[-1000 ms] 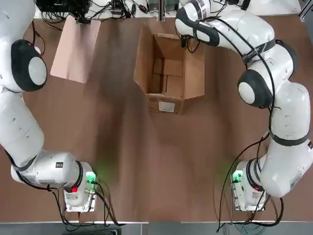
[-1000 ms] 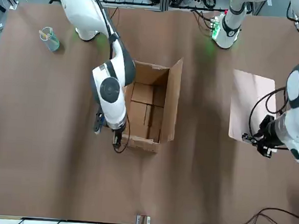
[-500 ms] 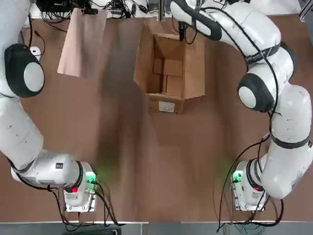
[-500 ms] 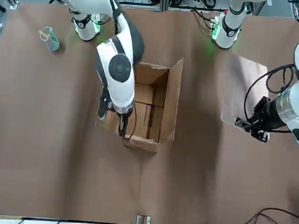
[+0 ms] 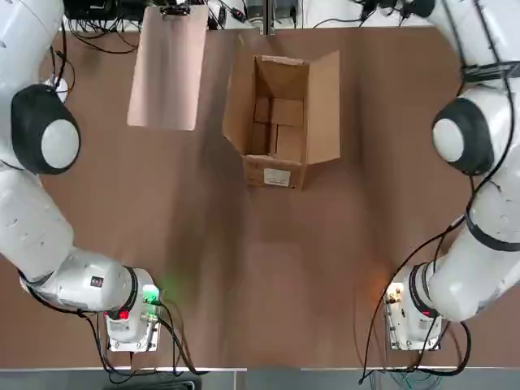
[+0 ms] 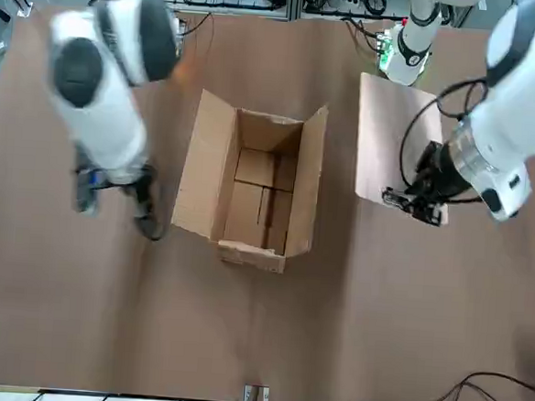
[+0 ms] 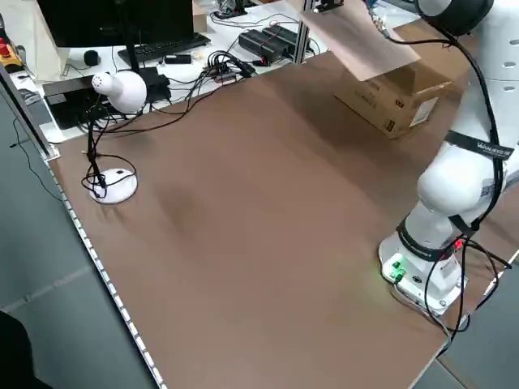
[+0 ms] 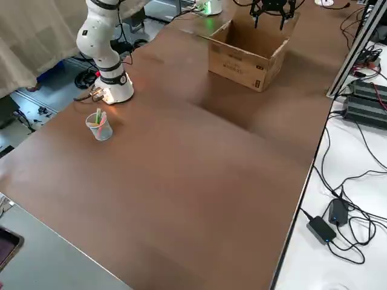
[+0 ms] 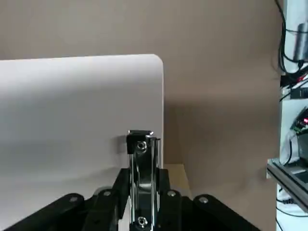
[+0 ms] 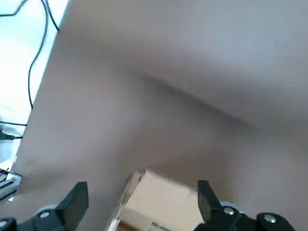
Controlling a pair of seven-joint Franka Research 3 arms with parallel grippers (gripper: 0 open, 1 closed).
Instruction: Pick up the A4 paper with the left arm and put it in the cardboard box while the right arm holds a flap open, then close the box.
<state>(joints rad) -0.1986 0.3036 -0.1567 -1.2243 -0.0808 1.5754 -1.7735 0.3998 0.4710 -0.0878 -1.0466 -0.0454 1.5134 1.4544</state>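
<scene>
The table (image 5: 268,268) is big and brown. In the top view the box (image 5: 280,122) sits toward 12 o'clock from the middle, with its flaps up and its mouth open.

The left arm (image 5: 36,162) reaches up along the 9 o'clock side. The right arm (image 5: 479,162) stands at 3 o'clock, away from the box.

The paper (image 5: 168,69) hangs in the air at about 11 o'clock, just beside the box but not touching it.

The left gripper (image 6: 421,195) pinches the silver clip (image 9: 141,166) at the paper's end. The right gripper (image 10: 142,204) has its jaws spread wide and holds nothing.

To do this step well, I think the paper should come right over the open mouth, stay level, then tip in slowly. The right gripper should grab a flap so it does not fold in the way.
</scene>
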